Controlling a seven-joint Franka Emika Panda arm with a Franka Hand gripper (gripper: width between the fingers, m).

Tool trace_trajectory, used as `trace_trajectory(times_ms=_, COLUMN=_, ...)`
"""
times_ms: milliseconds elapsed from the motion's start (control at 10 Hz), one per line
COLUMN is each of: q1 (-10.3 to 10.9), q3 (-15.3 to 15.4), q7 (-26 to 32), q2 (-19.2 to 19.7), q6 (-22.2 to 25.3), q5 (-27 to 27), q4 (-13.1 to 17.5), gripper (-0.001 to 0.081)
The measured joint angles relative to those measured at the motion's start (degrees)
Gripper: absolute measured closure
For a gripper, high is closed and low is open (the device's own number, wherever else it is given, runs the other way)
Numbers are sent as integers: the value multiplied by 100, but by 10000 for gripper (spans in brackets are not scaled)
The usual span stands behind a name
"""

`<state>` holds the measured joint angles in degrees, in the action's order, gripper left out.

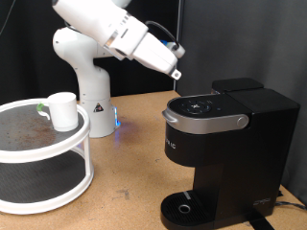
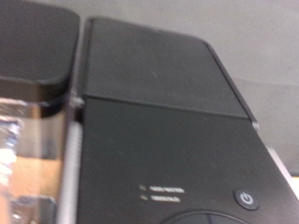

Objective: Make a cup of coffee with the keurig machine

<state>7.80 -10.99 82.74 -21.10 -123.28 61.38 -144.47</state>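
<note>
The black keurig machine [image 1: 225,144] stands at the exterior view's right, lid closed, with its silver-grey handle [image 1: 206,123] and round drip tray [image 1: 184,206] in front. The white cup [image 1: 63,110] stands on the top tier of a round white stand [image 1: 48,182] at the left. A small green strip is on its handle. My gripper [image 1: 177,76] hangs just above the machine's top, near its back left corner, holding nothing that shows. The wrist view shows the machine's black top [image 2: 159,84] and power button [image 2: 245,198]; no fingers show there.
The robot's white base [image 1: 91,96] stands behind the stand on the wooden table [image 1: 125,163]. The machine's water tank lid [image 2: 33,42] shows in the wrist view. A dark curtain backs the scene.
</note>
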Motion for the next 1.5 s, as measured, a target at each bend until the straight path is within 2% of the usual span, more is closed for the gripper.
trace_trajectory(times_ms=200, q1=-134, q3=-209, q7=0, q2=-305, q6=548, q5=-219, q4=-108, gripper=806)
trace_trajectory(times_ms=400, q1=-163, q3=-187, q7=-170, q2=-279, q6=455, q5=-365, q4=-138, gripper=806)
trace_trajectory(times_ms=500, q1=-263, q3=-206, q7=-447, q2=-285, q6=477, q5=-603, q4=-191, gripper=806)
trace_trajectory(times_ms=600, q1=-403, q3=-289, q7=-592, q2=-309, q6=701, q5=-858, q4=-218, gripper=806)
trace_trajectory(times_ms=800, q1=-610, q3=-682, q7=-508, q2=-391, q6=1509, q5=-1020, q4=-188, gripper=806)
trace_trajectory(times_ms=1000, q1=-694, q3=-1176, q7=-218, q2=-461, q6=2435, q5=-1044, q4=-18, gripper=806)
trace_trajectory(times_ms=1100, q1=-699, q3=-1308, q7=-120, q2=-497, q6=2669, q5=-1044, q4=31, gripper=806)
trace_trajectory(times_ms=1200, q1=-700, q3=-1293, q7=-161, q2=-490, q6=2612, q5=-1044, q4=13, gripper=806)
trace_trajectory(times_ms=1300, q1=-733, q3=-1219, q7=-329, q2=-516, q6=2284, q5=-1039, q4=-63, gripper=806)
trace_trajectory(times_ms=1500, q1=-983, q3=-986, q7=-1114, q2=-790, q6=1764, q5=-1268, q4=-265, gripper=806)
